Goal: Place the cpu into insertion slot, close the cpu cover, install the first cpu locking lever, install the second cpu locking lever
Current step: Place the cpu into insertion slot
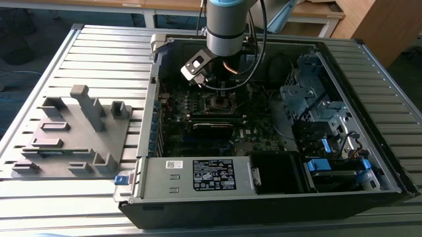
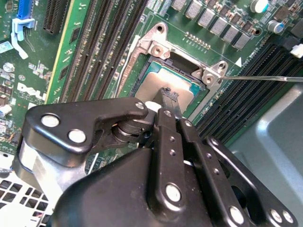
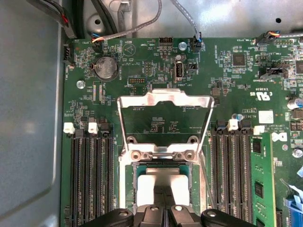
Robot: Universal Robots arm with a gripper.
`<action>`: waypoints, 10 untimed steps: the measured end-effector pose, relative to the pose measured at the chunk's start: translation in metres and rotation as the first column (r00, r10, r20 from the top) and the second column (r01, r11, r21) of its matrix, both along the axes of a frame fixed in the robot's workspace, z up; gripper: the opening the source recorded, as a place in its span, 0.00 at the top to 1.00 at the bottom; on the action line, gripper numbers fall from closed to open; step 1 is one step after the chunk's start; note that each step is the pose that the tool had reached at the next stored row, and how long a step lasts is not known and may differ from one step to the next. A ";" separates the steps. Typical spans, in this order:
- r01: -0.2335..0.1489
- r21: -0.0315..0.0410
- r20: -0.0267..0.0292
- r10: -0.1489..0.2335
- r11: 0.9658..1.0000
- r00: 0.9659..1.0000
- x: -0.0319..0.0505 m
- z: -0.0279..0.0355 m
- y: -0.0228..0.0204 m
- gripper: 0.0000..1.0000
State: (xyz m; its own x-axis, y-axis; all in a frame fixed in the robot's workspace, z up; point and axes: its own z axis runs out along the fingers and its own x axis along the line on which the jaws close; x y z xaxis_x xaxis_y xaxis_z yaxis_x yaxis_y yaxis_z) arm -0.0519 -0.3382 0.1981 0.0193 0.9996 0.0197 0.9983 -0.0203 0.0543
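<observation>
Second wrist view: I see the gripper (image 2: 168, 96) with its fingers drawn tight together, tips down at the metal top of the cpu (image 2: 152, 86), which lies flat inside the insertion slot (image 2: 158, 47); whether the tips touch it I cannot tell. A thin locking lever (image 2: 265, 78) sticks out free beside the slot. In the first wrist view the cpu cover (image 3: 163, 98) stands swung open, the motherboard (image 3: 142, 61) visible through its window, memory slots (image 3: 90, 175) on either side. In the exterior view my arm (image 1: 228, 24) reaches down into the open computer case (image 1: 264, 210).
</observation>
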 end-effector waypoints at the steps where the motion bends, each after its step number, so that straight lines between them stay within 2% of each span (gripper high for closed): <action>1: 0.000 0.000 0.000 0.000 1.000 1.000 0.0000 -0.0001 0.0000 0.89; 6: 0.000 0.002 0.001 0.000 1.000 1.000 0.0002 0.0010 0.0003 0.89; 10: 0.000 0.001 0.001 0.000 1.000 1.000 0.0001 0.0070 0.0002 0.89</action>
